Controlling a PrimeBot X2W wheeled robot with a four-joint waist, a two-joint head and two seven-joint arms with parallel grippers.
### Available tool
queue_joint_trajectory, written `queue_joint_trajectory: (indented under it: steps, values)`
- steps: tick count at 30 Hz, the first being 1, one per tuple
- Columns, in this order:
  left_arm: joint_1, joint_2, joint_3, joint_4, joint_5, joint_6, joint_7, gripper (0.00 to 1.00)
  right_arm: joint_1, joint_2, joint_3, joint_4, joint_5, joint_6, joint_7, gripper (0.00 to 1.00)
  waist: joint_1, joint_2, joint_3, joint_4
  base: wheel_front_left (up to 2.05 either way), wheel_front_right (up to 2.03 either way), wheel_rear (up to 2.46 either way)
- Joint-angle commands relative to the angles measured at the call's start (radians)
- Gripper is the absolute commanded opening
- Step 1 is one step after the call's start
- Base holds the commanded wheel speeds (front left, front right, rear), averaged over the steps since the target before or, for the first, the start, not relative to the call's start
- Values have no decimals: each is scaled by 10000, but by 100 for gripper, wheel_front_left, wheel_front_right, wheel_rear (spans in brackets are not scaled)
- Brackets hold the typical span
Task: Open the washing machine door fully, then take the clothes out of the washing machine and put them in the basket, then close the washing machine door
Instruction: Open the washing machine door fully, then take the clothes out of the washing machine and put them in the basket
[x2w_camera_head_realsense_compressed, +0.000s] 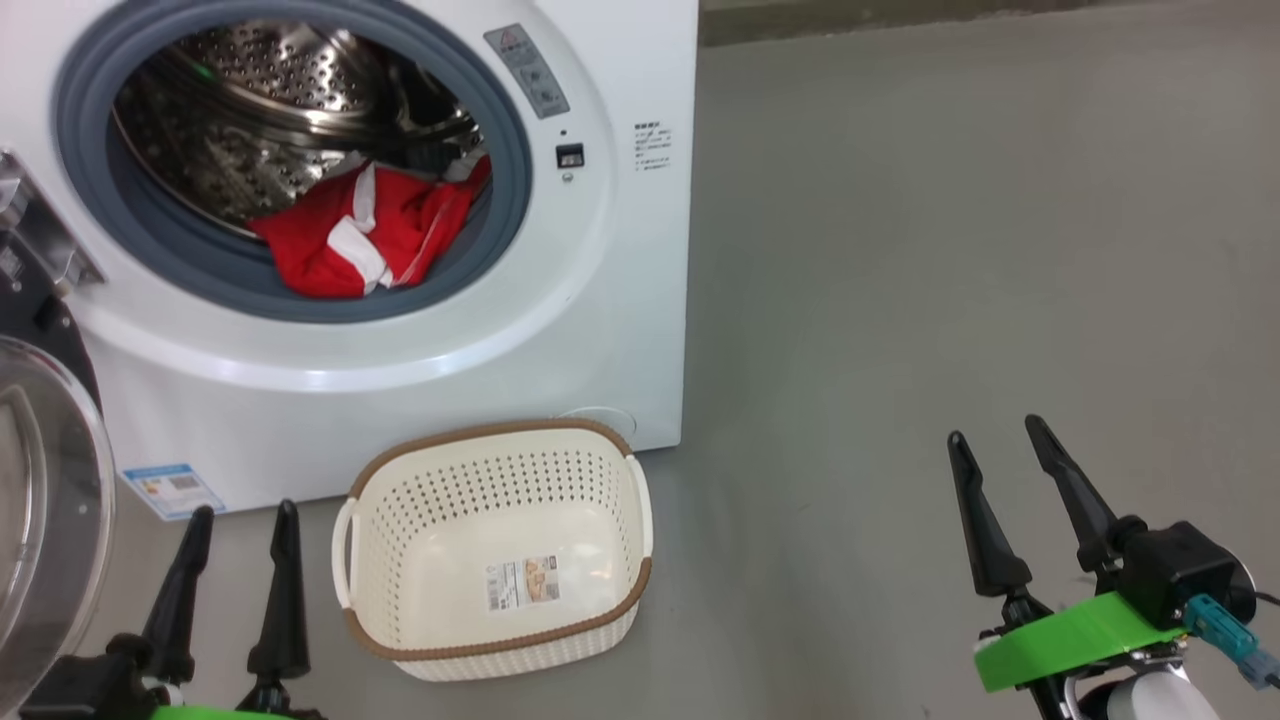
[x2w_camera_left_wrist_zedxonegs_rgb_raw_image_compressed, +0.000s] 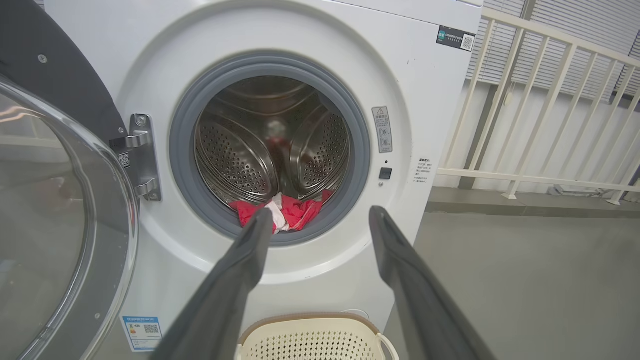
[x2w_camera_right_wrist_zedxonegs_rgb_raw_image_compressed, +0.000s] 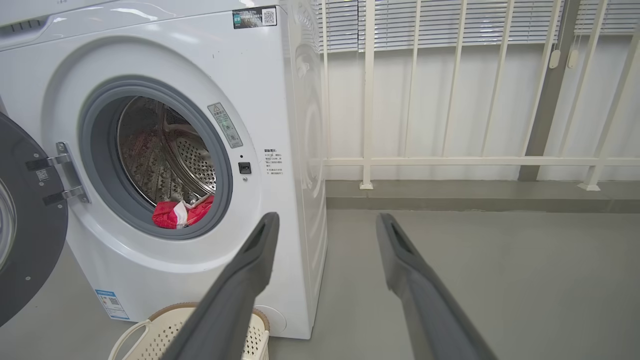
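Finds the washing machine door (x2w_camera_head_realsense_compressed: 40, 520) swung out to the left of the washing machine (x2w_camera_head_realsense_compressed: 600, 300), glass bowl at the left edge of the head view. Open wide, by the look of it, and clear of the opening. Finds the clothes (x2w_camera_head_realsense_compressed: 360, 235) as one red heap with white parts at the bottom front of the drum (x2w_camera_head_realsense_compressed: 260, 90), spilling onto the grey rubber ring (x2w_camera_head_realsense_compressed: 512, 190) toward its lower right. Runs from low left to high right along that lip in the head view, with the long axis roughly across the mouth, not into it. Places the basket (x2w_camera_head_realsense_compressed: 490, 432) on the floor (x2w_camera_head_realsense_compressed: 950, 250) just before the machine, below the opening and a little to its right, with nothing but its label sticker inside.

Shows the left jaws apart and empty, fingers (x2w_camera_head_realsense_compressed: 285, 590) low beside the basket's left handle. Shows the right jaws apart and empty too, well off to the right over bare floor, past the machine's side.

Turns on one relation: up and forward from the left jaws, almost dead ahead — seen in the left wrist view just above and between the fingertips, nearer the one on that view's left. Favours the left jaws, then, as the nearer; asks of the right jaws a long sideways swing across the basket. Calls, probably, for a straight reach over the basket to the lower lip, closing across the heap's short way. Risks brushing the rubber ring, or pinching only a fold and leaving the rest behind.
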Motion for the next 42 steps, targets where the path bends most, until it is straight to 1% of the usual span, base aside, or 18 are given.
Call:
queue_joint_trajectory:
  steps: [1,12,21,26,32,35,42]
  values:
    - [-32,245,346,-184,25,-56,-47,100,-8,-70,156,-333,15,63,-63,100,0,0,-216,-163,0,0,0]
    - [465,429,183,167,-80,-57,-47,100,645,-176,9,-692,133,63,-63,100,0,0,-572,-93,0,0,0]
    - [540,749,-107,486,-280,-57,-47,100,736,-161,-240,-847,182,63,-63,100,0,0,-575,10,0,0,0]
    - [476,749,-45,484,-404,-33,-47,100,641,-155,-368,-875,155,63,-63,100,0,0,-492,89,0,0,0]
    - [368,538,104,324,-557,-44,-47,100,538,-175,-276,-790,177,63,-63,100,0,0,-390,152,0,0,0]
    - [342,565,14,234,-644,-50,-47,100,518,-179,-264,-687,192,63,-63,100,0,0,-363,168,0,0,0]
    - [308,812,-113,394,-399,12,-47,100,442,-172,-181,-577,258,63,-63,100,0,0,-286,179,0,0,0]
